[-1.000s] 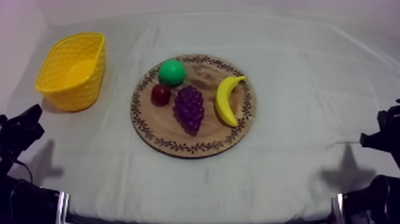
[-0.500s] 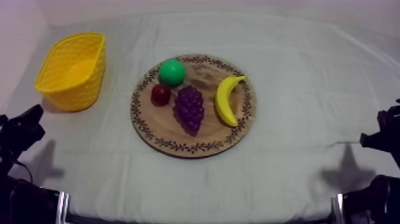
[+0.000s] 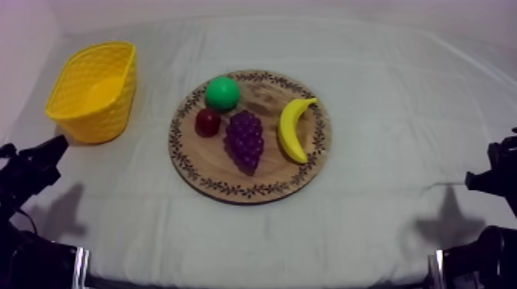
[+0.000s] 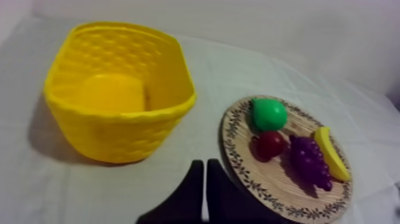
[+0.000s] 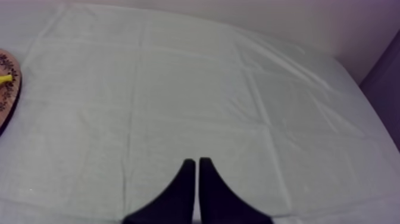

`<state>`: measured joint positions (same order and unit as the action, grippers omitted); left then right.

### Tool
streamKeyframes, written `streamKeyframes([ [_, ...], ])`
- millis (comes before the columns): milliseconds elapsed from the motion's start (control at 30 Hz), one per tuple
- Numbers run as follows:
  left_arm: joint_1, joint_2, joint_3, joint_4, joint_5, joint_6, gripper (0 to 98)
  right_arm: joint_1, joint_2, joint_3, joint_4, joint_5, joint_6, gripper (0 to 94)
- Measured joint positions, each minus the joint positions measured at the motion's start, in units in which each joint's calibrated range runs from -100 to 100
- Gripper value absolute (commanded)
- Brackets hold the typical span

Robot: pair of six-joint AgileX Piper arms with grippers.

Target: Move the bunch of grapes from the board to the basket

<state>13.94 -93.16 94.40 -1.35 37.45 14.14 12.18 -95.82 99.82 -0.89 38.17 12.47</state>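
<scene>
Although the right wrist view cuts off most of the wooden board [image 5: 9, 98], both pairs of jaws lie together.

The table [image 3: 254, 238] lies under a grey-white cloth [image 3: 400, 115], creased in straight fold lines and wrinkled toward the near edge. A plain pale wall [image 3: 269, 9] rises behind its far edge and along the left. Light is soft, faintly violet.

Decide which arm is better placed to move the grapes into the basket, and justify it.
Probably the left. The left pincer sits beside the basket, with the grapes on the board just ahead. The right pincer sits on the board's other side, far from the basket.
</scene>
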Motion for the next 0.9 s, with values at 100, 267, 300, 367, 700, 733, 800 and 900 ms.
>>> streamKeyframes([
  [100, 1.7, 5.6, -5.0, 1.02, 3.0, -0.4, 0.0, 0.0, 0.0, 0.0, 0.0, 0.0, 0.0, 0.3],
  [267, 4.5, 16.8, -17.4, 1.35, 12.3, 1.3, 0.0, 0.0, 0.0, 0.0, 0.0, 0.0, 0.0, 0.3],
  [300, 5.1, 19.2, -20.3, 1.35, 14.6, 2.0, 0.0, 0.0, 0.0, 0.0, 0.0, 0.0, 0.0, 0.3],
  [367, 6.0, 23.6, -25.6, 1.77, 19.2, 3.2, 0.0, 0.0, 0.0, 0.0, 0.0, 0.0, 0.0, 0.3],
  [700, 8.8, 45.9, -51.7, 3.34, 42.4, 8.3, 0.0, 0.0, 0.0, 0.0, 0.0, 0.0, 0.0, 0.3],
  [733, 9.2, 48.0, -53.6, 3.57, 44.2, 8.8, 0.0, 0.0, 0.0, 0.0, 0.0, 0.0, 0.0, 0.3],
  [800, 9.9, 52.0, -56.8, 3.91, 46.6, 9.5, 0.0, 0.0, 0.0, 0.0, 0.0, 0.0, 0.0, 0.3],
  [900, 11.4, 57.4, -59.9, 4.36, 48.1, 10.7, 0.0, 0.0, 0.0, 0.0, 0.0, 0.0, 0.0, 0.3],
])
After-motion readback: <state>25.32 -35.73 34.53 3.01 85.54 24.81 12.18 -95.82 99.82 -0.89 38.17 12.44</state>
